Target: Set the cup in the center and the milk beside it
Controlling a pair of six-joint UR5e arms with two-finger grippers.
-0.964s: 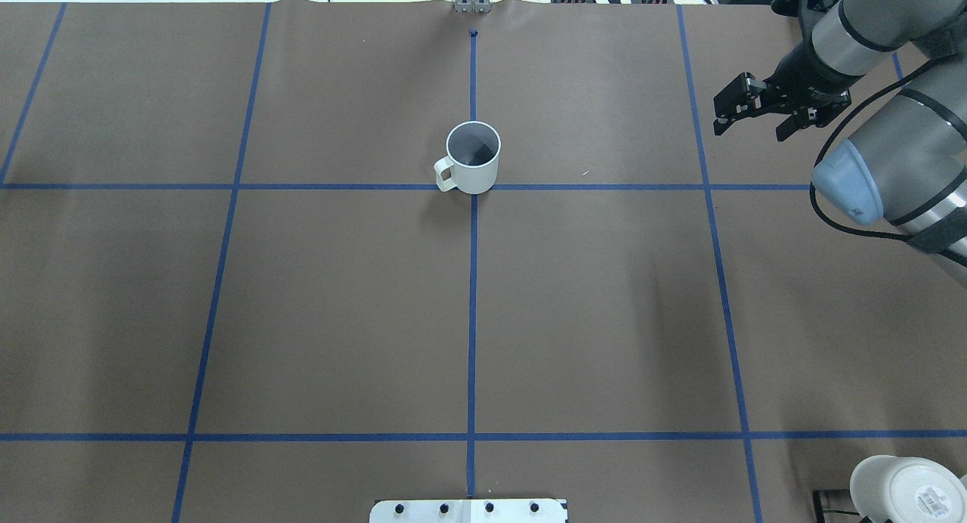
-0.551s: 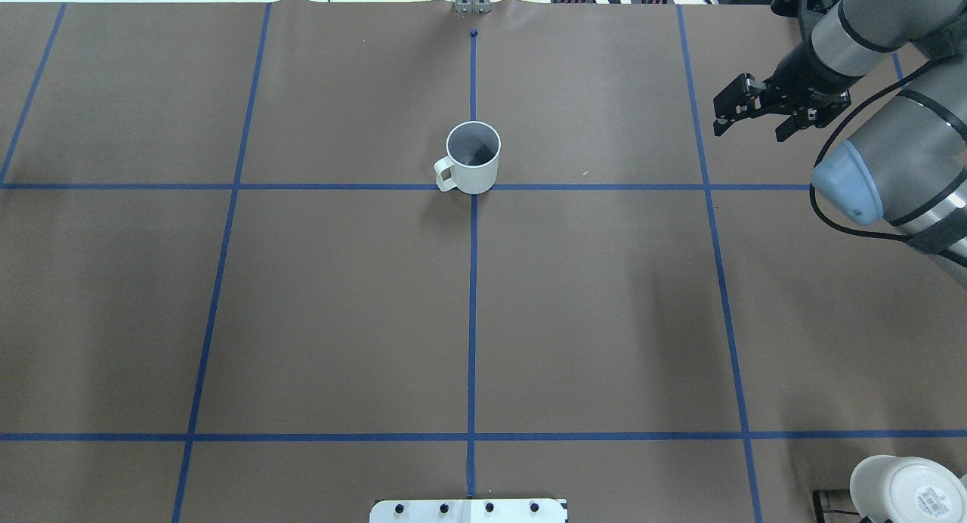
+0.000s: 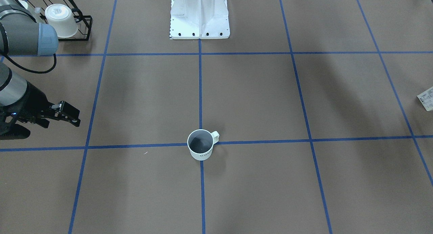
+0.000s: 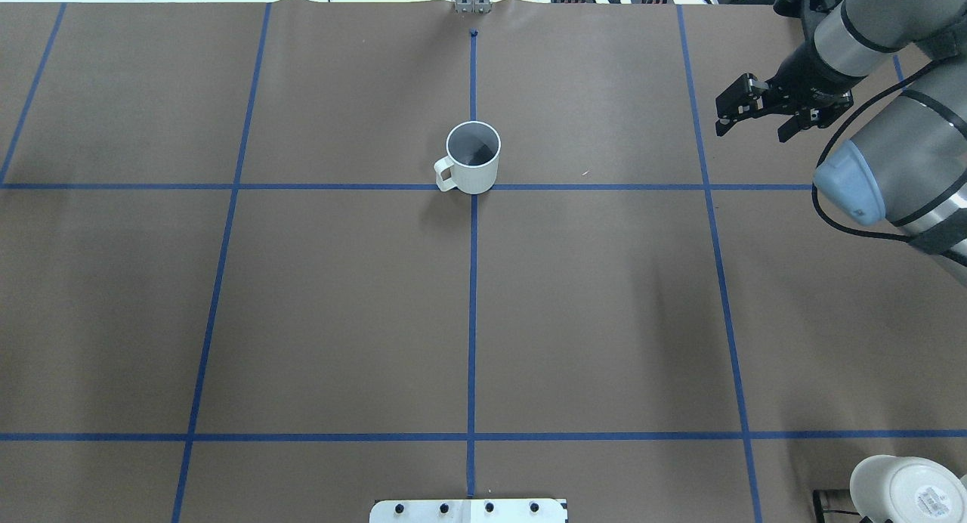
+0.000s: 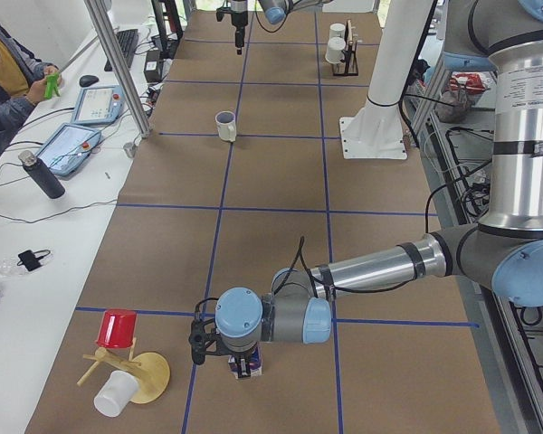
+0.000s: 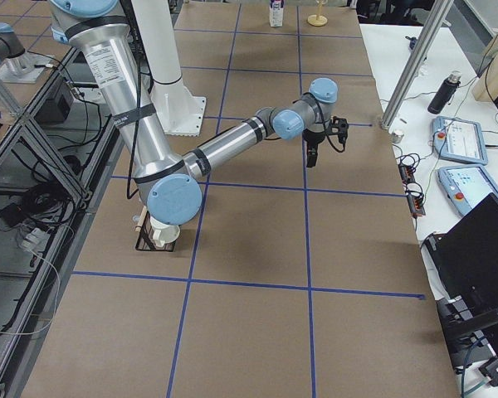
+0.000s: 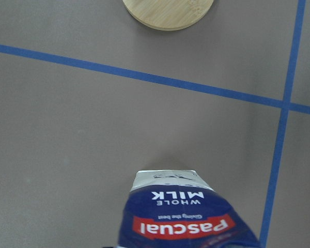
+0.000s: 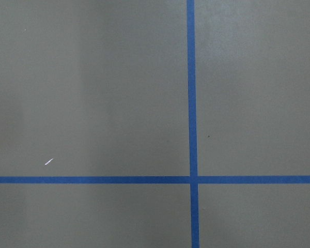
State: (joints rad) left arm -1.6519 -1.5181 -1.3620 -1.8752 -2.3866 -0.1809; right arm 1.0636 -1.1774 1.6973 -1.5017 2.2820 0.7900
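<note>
The right gripper (image 4: 752, 122), fingers open and empty, had stayed away from the cup (image 4: 473, 160), which stood well apart at the middle cross, so the milk (image 7: 188, 219) right at the left gripper (image 5: 242, 360), grip not clear, likely came next.

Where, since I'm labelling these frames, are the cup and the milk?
cup (image 4: 474, 177), overhead exterior view, on its white outer side wall.
milk (image 7: 182, 207), left wrist-mounted view, on its blue front panel.

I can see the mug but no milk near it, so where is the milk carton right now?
In the exterior left view, the milk stands at the table's near end, on the robot's left, close to a wooden stand.
</note>
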